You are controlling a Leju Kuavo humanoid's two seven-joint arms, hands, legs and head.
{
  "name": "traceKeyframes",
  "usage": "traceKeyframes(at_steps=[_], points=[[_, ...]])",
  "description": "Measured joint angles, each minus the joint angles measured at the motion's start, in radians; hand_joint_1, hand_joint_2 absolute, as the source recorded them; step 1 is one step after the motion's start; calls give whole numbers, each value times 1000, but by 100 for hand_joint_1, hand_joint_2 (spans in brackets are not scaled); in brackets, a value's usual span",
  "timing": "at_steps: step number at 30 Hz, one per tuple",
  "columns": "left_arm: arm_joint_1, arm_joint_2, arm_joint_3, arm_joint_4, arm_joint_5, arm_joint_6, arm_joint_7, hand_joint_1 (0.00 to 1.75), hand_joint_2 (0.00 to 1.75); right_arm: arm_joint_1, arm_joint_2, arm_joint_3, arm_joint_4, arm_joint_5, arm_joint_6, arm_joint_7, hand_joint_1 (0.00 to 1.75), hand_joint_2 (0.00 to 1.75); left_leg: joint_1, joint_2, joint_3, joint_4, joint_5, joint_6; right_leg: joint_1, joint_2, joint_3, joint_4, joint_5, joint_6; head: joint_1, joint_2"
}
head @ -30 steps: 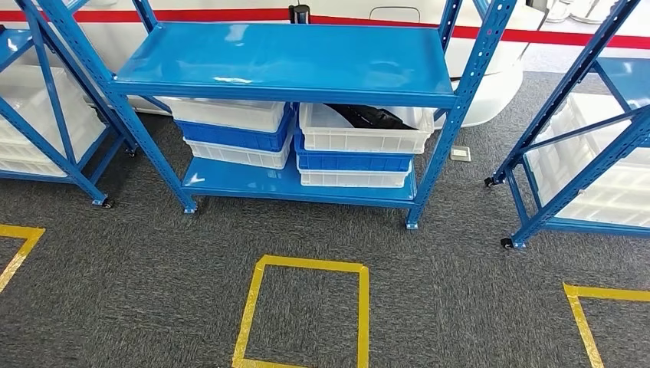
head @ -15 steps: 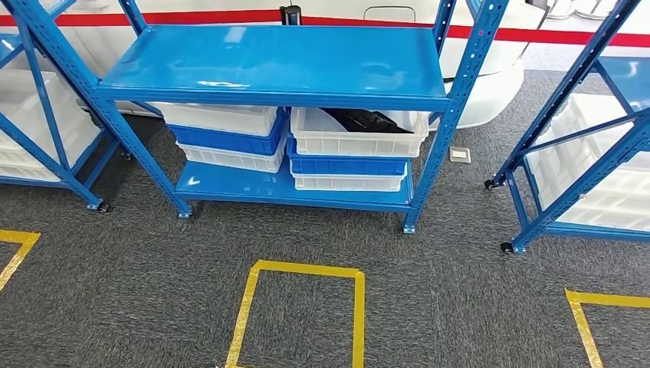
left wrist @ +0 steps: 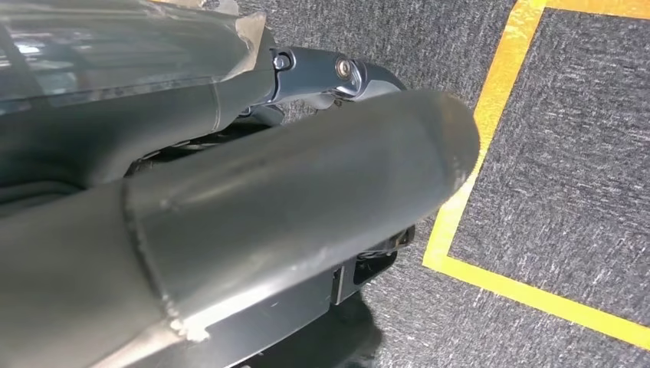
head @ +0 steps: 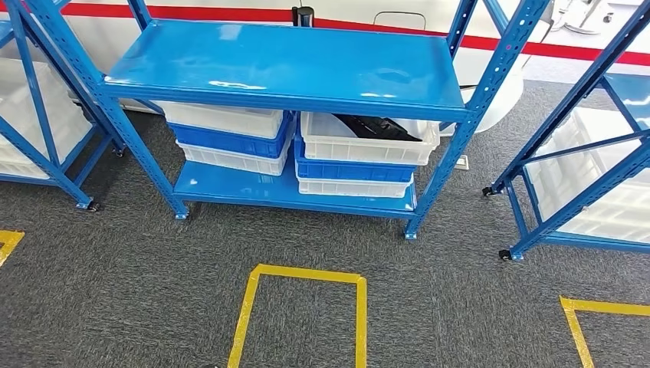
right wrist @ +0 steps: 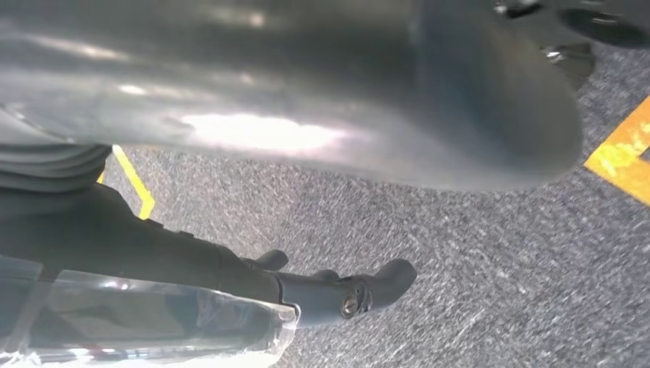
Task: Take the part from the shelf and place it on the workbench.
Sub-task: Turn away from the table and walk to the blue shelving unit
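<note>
The dark part [head: 377, 126] lies in the top white bin [head: 368, 140] under the shelf [head: 291, 65], unreached, because both hands hang empty over the carpet, the left hand [left wrist: 253, 230] and right hand [right wrist: 306, 115] with fingers loosely apart.

light: bright, even | glare: overhead reflections on blue shelf [head: 287, 65] top | wrist views: near hand covers blurred, carpet [left wrist: 567, 176] sharp

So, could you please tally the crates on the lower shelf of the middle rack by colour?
White crates: 4, top and bottom of each stack
Blue crates: 2, the middle one of each stack
Total: 6
The black part lies in the top white crate of the right stack.
</note>
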Motion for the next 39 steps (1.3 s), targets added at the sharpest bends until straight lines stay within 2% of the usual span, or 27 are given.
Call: traceKeyframes(at_steps=[2, 3, 4, 5, 7, 8, 9, 10, 11, 13, 14, 16, 17, 18, 19, 21, 22, 23, 25, 26, 27, 31, 34, 38, 39], points=[[0, 0, 0, 0, 0, -3, 1, 0, 0, 3, 0, -1, 0, 0, 0, 0, 0, 0, -8, 0, 4, 1, -6, 11, 9, 0, -80, 127, -37, -9, 1, 0], [0, 0, 0, 0, 0, -4, 1, 0, 0, 4, 0, -1, 0, 0, 0, 0, 0, 0, -13, -1, 9, 1, -10, 16, 15, 0, -101, 147, -34, -9, 0, 0], [0, 0, 0, 0, 0, -5, 2, 0, 0, 5, 0, -1, 0, 0, 0, 0, 0, 0, -18, -4, 15, 1, -14, 19, 22, 0, -101, 127, -12, -7, 1, 0], [0, 0, 0, 0, 0, -5, 2, 0, 0, 6, -1, -2, 0, 0, 0, 0, 0, 0, -23, -6, 24, 1, -19, 22, 30, 0, -84, 71, 23, -8, 1, 0], [0, -1, 0, 0, 0, -6, 2, 0, 0, 5, -4, -4, 0, 0, 0, 0, 0, 0, -31, -9, 37, 1, -32, 24, 47, 1, -33, -65, 97, -23, 0, 0], [0, -2, 0, 0, 0, -6, 2, 0, 0, 5, -5, -5, 0, 0, 0, 0, 0, 0, -34, -10, 41, 2, -38, 23, 51, 2, -15, -108, 118, -33, -2, 0], [0, -2, 0, 0, 0, -6, 3, 0, 0, 5, -5, -6, 0, 1, 0, 0, 0, 0, -35, -11, 42, 2, -42, 21, 53, 2, -8, -126, 127, -42, -4, 0], [0, -2, 0, 0, 0, -7, 3, 0, 0, 4, -5, -7, 0, 1, 0, 0, 0, 0, -36, -12, 43, 2, -46, 18, 52, 2, -4, -129, 127, -48, -5, 0], [-1, -1, 0, 0, 1, -7, 3, 0, 0, 3, -3, -7, 0, 2, 0, 0, 0, 0, -36, -12, 45, 1, -49, 14, 44, 2, -1, -135, 128, -53, -4, 0], [-1, 1, 0, 0, 2, -6, 2, 0, 0, 1, -1, -9, -1, 6, 0, -2, 0, 0, -35, -9, 40, 26, -69, -1, 31, 3, 14, -150, 129, -63, -7, 0], [-1, 1, 0, 0, 2, -5, 1, 0, 0, 0, 0, -11, -1, 9, 0, -2, 0, 0, -31, -8, 23, 65, -90, -11, 23, 3, 23, -157, 129, -67, -9, 0], [-1, 1, 0, 0, 3, -1, -1, 0, 0, -1, 2, -14, -1, 14, 0, -3, 0, 0, -14, -5, -49, 190, -142, -35, 18, 2, 33, -160, 123, -71, -14, 0], [-1, 2, 0, 0, 3, 2, -2, 0, 0, -1, 3, -16, -1, 16, 0, -3, 0, 0, -5, -4, -86, 243, -156, -45, 15, 2, 37, -160, 119, -69, -14, 0], [-1, 2, 0, 0, 4, 6, -5, 0, 0, 0, 3, -19, -1, 18, 0, -3, 0, 0, 2, -4, -109, 268, -150, -55, 11, 2, 42, -159, 114, -66, -14, 0], [-1, 2, 0, 0, 4, 9, -7, 0, 0, 1, 3, -20, -1, 20, 0, -3, 0, 0, 8, -4, -112, 254, -123, -64, 6, 2, 48, -159, 109, -60, -14, 0], [0, 3, 0, 0, 5, 14, -7, 0, 0, 1, 4, -23, -1, 24, 0, -4, 0, 0, 19, -2, -68, 137, -35, -80, -5, 4, 66, -159, 97, -46, -14, 0], [0, 2, 0, 0, 6, 19, -2, 0, 0, 1, 3, -25, -1, 27, 0, -4, 0, 0, 20, -2, -39, 75, -5, -86, -4, 5, 71, -158, 91, -38, -17, 0], [-1, 2, 0, 0, 6, 27, 4, 0, 0, 0, 3, -26, -1, 30, 1, -4, 0, 0, 21, -2, -19, 30, 12, -84, -1, 6, 72, -157, 86, -31, -18, 0], [-1, 1, 1, 0, 10, 43, 19, 0, 87, -3, 3, -31, -1, 35, 1, -4, 0, 0, 17, -4, -8, 3, 12, -71, 12, 6, 69, -155, 78, -27, -17, 0], [-1, 2, 1, 0, 12, 47, 23, 0, 131, -3, 3, -33, -1, 37, 1, -4, 0, 0, 15, -5, -9, 2, 13, -62, 14, 6, 69, -157, 77, -28, -15, 0], [-1, 1, 1, 0, 13, 49, 25, 0, 175, -4, 3, -36, -1, 39, 2, -4, 0, 0, 12, -6, -9, 2, 12, -59, 15, 5, 71, -160, 77, -28, -13, 0], [-1, 1, 2, 0, 16, 54, 25, 0, 0, -5, 3, -45, -1, 47, 3, -5, 0, 0, 7, -7, -9, 2, 10, -47, 13, 5, 85, -173, 82, -21, -13, 0], [-1, 1, 2, 0, 18, 60, 28, 0, 0, -5, 4, -51, -1, 52, 3, -6, 0, 0, 6, -7, -9, 2, 8, -41, 13, 5, 89, -177, 83, -18, -13, 0], [0, 1, 5, 0, 34, 93, 54, 0, 175, -6, 4, -58, -1, 59, 3, -5, 0, 0, 4, -6, -8, 3, 5, -35, 13, 5, 86, -179, 83, -17, -13, 0], [0, 1, 7, 0, 38, 104, 62, 0, 175, -6, 3, -60, -1, 61, 3, -4, 0, 0, 4, -6, -7, 3, 5, -35, 13, 5, 85, -179, 83, -16, -13, 0]])
